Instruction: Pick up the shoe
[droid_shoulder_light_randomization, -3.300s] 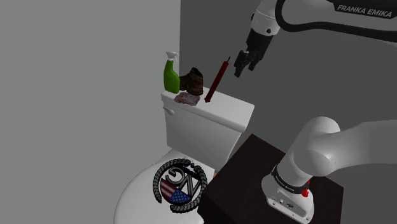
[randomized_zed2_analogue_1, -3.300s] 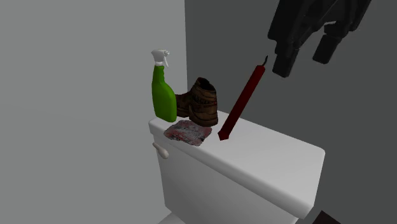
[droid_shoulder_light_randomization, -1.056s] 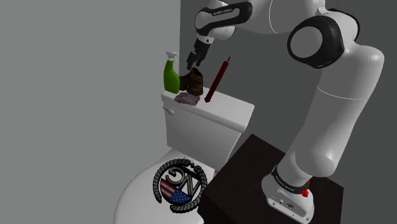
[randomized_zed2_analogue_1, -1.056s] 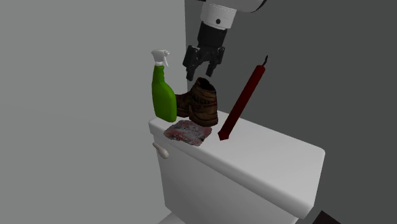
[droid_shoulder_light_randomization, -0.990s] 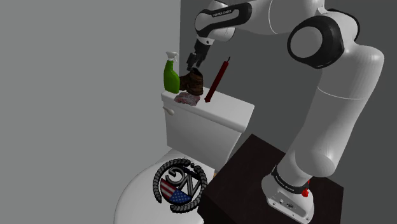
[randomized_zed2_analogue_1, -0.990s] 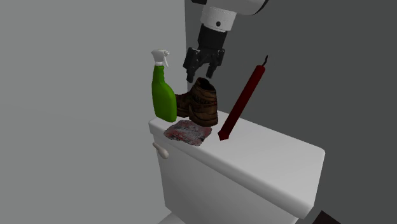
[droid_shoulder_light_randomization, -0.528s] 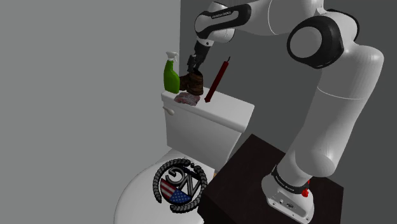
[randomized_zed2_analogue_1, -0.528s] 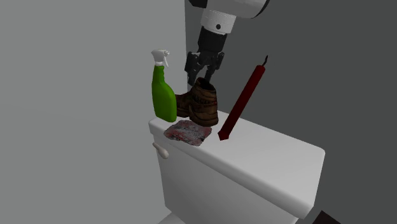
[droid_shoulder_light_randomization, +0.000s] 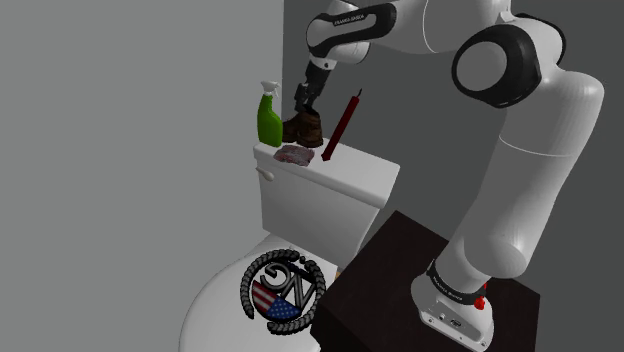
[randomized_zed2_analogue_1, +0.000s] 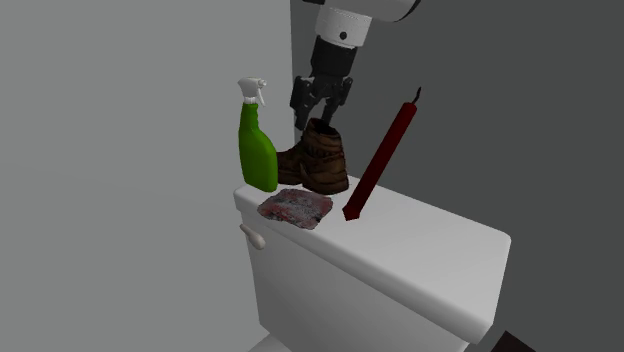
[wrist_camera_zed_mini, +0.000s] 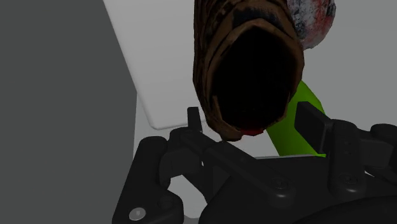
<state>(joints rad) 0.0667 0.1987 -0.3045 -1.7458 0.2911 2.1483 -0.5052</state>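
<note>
Black fingers (randomized_zed2_analogue_1: 322, 110) open at the collar of the brown shoe (randomized_zed2_analogue_1: 320, 168) on the white tank (randomized_zed2_analogue_1: 420, 250)

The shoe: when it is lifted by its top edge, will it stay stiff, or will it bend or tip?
The shoe looks like a high boot, so probably fairly stiff. Held by the gripper at the opening, its toe may dip.

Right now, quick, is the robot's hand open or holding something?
Gripper: open at the brown boot, one finger on each side of its ankle opening.
</note>
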